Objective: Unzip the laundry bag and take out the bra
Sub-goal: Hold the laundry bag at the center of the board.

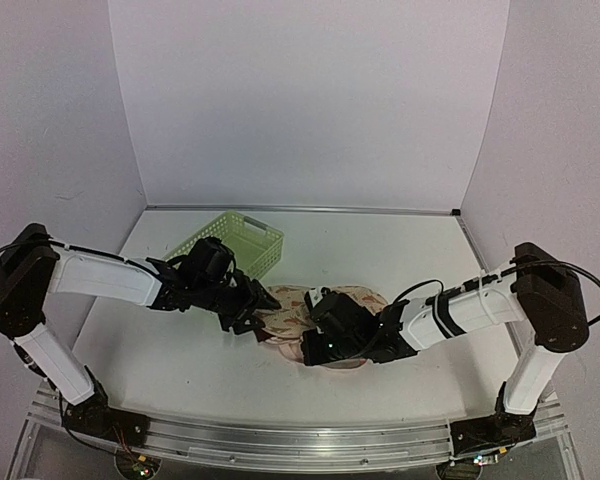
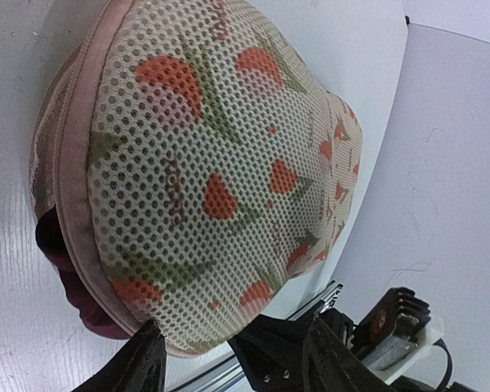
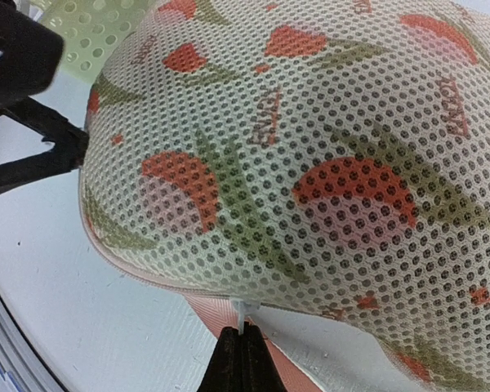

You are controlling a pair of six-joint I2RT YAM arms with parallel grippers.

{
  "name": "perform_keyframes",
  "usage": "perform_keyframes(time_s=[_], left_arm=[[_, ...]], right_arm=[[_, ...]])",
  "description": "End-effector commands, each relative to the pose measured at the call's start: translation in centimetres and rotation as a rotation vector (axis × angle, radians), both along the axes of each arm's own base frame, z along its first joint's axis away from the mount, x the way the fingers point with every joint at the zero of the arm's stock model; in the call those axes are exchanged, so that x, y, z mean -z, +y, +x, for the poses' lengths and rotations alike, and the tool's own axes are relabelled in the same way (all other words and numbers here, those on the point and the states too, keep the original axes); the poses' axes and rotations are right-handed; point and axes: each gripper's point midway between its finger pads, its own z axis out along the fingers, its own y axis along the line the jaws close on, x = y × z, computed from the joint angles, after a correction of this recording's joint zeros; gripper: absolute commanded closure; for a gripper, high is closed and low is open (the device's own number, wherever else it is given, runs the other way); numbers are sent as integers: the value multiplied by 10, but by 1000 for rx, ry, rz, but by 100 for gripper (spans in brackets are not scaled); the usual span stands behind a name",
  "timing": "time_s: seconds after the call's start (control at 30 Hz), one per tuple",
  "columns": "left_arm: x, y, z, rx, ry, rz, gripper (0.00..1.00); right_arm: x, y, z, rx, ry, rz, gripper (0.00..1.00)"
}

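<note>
Zipper pull [image 3: 243, 314] pinched in closed right gripper [image 3: 243, 333] to unzip laundry bag [image 3: 310, 163], left gripper [image 2: 237, 341] with fingers apart astride rim, likely steadying.

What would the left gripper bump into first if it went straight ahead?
Most likely the cream mesh laundry bag with red-and-green motifs. It fills the view right ahead of the left gripper, though exactly how near is unclear.
</note>
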Motion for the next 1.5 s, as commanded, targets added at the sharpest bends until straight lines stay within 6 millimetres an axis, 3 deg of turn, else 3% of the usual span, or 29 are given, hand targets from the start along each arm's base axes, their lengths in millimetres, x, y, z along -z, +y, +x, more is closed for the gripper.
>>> perform_keyframes(time_s=[0.0, 0.17, 0.27, 0.47, 0.9, 1.17, 1.33, 1.47], left_arm=[[-22, -22, 15, -23, -15, -96, 45], [-14, -17, 9, -31, 18, -84, 49], [-12, -4, 4, -55, 21, -41, 50], [-25, 19, 2, -98, -22, 32, 50], [-1, 6, 8, -65, 10, 85, 50], [0, -7, 15, -40, 2, 86, 51], [-3, -12, 20, -33, -12, 80, 61], [0, -13, 20, -28, -12, 86, 78]], right_arm=[[-22, 8, 5, 12, -39, 74, 100], [-24, 8, 6, 11, -48, 76, 100], [-25, 9, 6, 11, -50, 81, 100], [-22, 11, 5, 7, -42, 87, 100], [-22, 6, 5, 19, -46, 86, 100], [-22, 4, 5, 23, -47, 86, 100], [-20, 2, 4, 25, -43, 82, 100], [-21, 1, 4, 26, -45, 85, 100]])
